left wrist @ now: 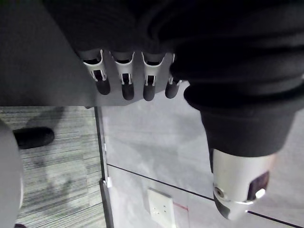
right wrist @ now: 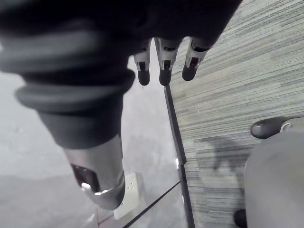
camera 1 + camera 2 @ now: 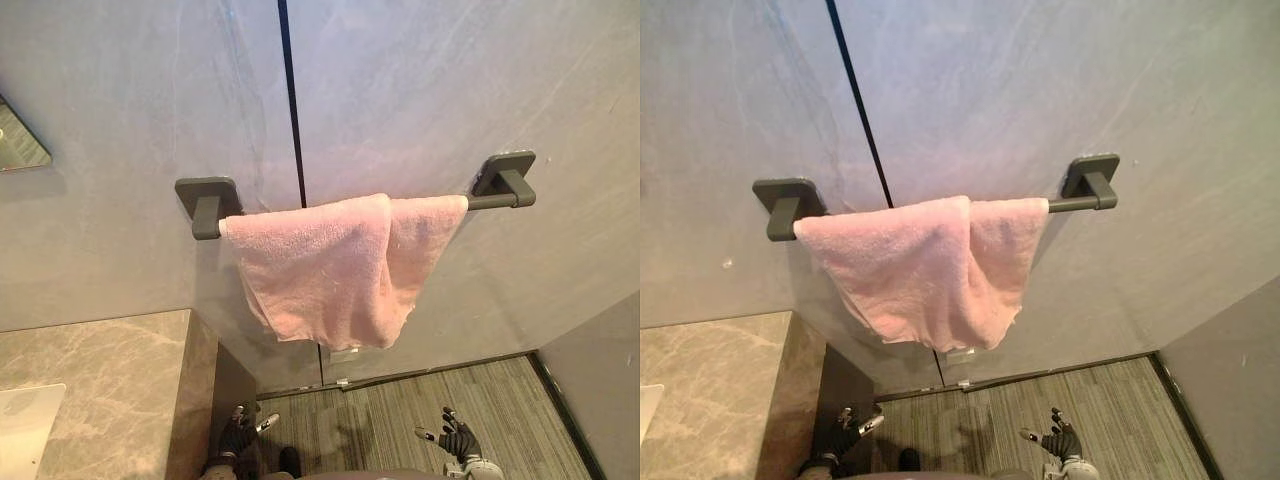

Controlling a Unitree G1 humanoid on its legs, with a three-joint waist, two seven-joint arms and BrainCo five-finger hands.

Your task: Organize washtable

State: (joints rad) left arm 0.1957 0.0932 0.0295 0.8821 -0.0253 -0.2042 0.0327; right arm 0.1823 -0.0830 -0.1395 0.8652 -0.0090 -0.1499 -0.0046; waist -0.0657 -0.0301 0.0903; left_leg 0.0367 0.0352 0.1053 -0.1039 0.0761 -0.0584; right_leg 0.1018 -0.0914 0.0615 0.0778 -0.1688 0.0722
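A pink towel (image 3: 330,270) hangs folded over a dark grey towel bar (image 3: 500,198) fixed to the grey wall, its lower edge uneven and drooping toward the middle. Both hands hang low, far below the towel. My left hand (image 3: 238,435) shows at the bottom beside the washtable's side, fingers relaxed and holding nothing. My right hand (image 3: 458,438) is at the bottom right over the floor, fingers spread and empty. In the wrist views the left hand's fingers (image 1: 126,83) and the right hand's fingers (image 2: 164,66) are straight with nothing between them.
A marble washtable top (image 3: 110,390) fills the lower left, with a white basin edge (image 3: 25,425) at its corner. A mirror corner (image 3: 18,140) is on the left wall. Striped grey carpet (image 3: 400,420) covers the floor. A wall socket (image 1: 161,206) sits low on the wall.
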